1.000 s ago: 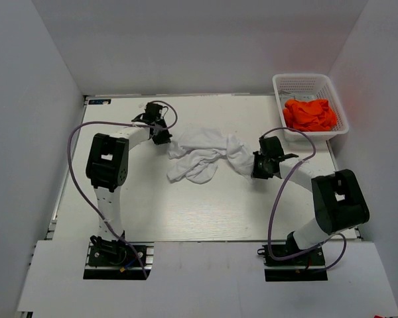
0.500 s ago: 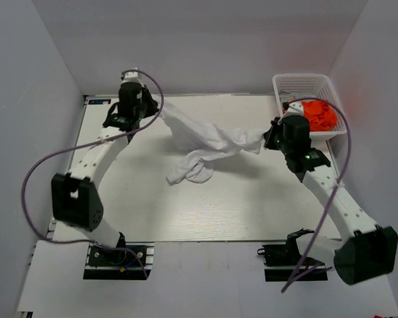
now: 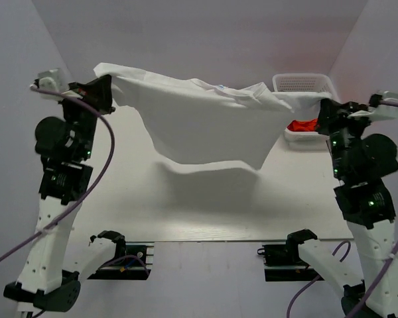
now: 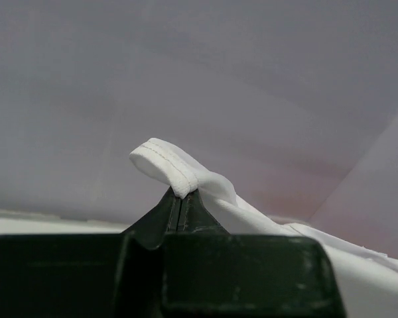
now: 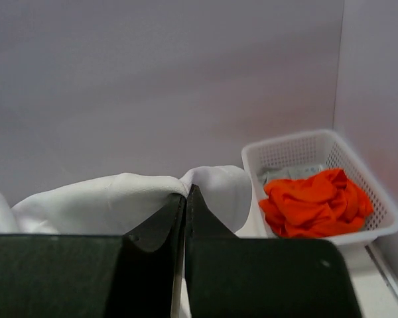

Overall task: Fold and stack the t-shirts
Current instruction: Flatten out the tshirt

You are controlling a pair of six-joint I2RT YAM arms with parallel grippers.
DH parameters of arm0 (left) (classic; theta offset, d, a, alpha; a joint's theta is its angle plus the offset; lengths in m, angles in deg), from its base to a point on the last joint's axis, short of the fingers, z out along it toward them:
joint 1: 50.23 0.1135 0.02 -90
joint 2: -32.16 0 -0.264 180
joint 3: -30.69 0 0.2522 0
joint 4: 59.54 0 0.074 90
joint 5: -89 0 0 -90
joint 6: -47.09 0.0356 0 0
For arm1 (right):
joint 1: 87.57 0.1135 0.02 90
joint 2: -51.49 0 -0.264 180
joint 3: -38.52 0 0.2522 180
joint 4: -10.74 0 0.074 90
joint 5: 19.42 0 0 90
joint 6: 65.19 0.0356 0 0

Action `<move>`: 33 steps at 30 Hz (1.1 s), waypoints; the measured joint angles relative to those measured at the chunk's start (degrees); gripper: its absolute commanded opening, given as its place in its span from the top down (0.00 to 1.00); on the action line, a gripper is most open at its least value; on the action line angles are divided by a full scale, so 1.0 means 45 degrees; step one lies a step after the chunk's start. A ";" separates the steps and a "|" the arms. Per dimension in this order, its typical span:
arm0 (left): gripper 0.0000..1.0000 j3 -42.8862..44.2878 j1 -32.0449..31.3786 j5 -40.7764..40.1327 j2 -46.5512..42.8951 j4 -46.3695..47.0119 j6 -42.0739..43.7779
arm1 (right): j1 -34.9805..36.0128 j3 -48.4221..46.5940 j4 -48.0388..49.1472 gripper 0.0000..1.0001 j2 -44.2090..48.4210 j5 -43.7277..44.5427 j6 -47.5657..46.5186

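Note:
A plain white t-shirt (image 3: 205, 122) hangs spread wide in the air above the table, stretched between both raised arms. My left gripper (image 3: 106, 89) is shut on its left corner; in the left wrist view a stitched hem (image 4: 172, 169) pokes out above the closed jaws of the left gripper (image 4: 183, 197). My right gripper (image 3: 324, 109) is shut on the shirt's right end, and the white cloth (image 5: 119, 199) bulges over the right gripper (image 5: 186, 193). Bright orange t-shirts (image 5: 315, 202) lie bunched in the basket, partly hidden behind the white shirt (image 3: 304, 124).
A white plastic lattice basket (image 3: 305, 83) stands at the back right corner of the table (image 3: 186, 212), close to the right wall. White walls enclose the table on the left, back and right. Purple cables trail from both arms.
Both arms have risen high and drawn apart, lifting the white t-shirt off the table and pulling it out from a crumpled heap into a wide hanging sheet. The right gripper closed on its end.

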 measured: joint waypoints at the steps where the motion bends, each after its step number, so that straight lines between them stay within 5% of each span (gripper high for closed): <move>1: 1.00 0.0010 0.0000 0.0087 -0.0452 0.0000 0.0049 | 0.0000 -0.0418 -0.0092 1.00 0.0121 -0.0039 -0.0102; 11: 1.00 0.1826 0.0029 0.1462 -0.2176 -0.0520 0.0209 | 0.0000 -0.3279 -0.0758 1.00 0.1103 -0.1574 -0.1001; 20: 1.00 0.1948 0.0029 0.1472 -0.1817 -0.0840 0.0180 | 0.0000 -0.3347 -0.0588 1.00 0.0287 -0.1996 -0.1122; 25: 1.00 0.0724 0.0029 0.0253 -0.0185 -0.0102 0.0112 | -0.0010 -0.1885 0.0311 1.00 -0.1967 -0.1831 -0.0452; 29: 1.00 0.0165 0.0126 -0.1525 0.3667 0.0073 -0.0374 | -0.0277 -0.0384 0.0996 1.00 -0.5634 -0.1836 0.0661; 30: 0.99 0.0204 0.0165 -0.1855 0.4847 0.0024 -0.0495 | -0.0403 -0.0277 0.1005 0.91 -0.6742 -0.1904 0.0894; 31: 0.66 0.0403 0.0219 -0.2191 0.6339 -0.0277 -0.0612 | -0.0544 -0.0223 0.1044 0.76 -0.8106 -0.2093 0.1234; 32: 0.50 0.0787 0.0262 -0.2472 0.7907 -0.0801 -0.0665 | -0.0699 -0.0204 0.1005 0.24 -0.9486 -0.2273 0.1530; 33: 0.41 0.1316 0.0282 -0.2613 0.9330 -0.1321 -0.0753 | -0.0840 -0.0194 0.0903 0.10 -1.0574 -0.2463 0.1817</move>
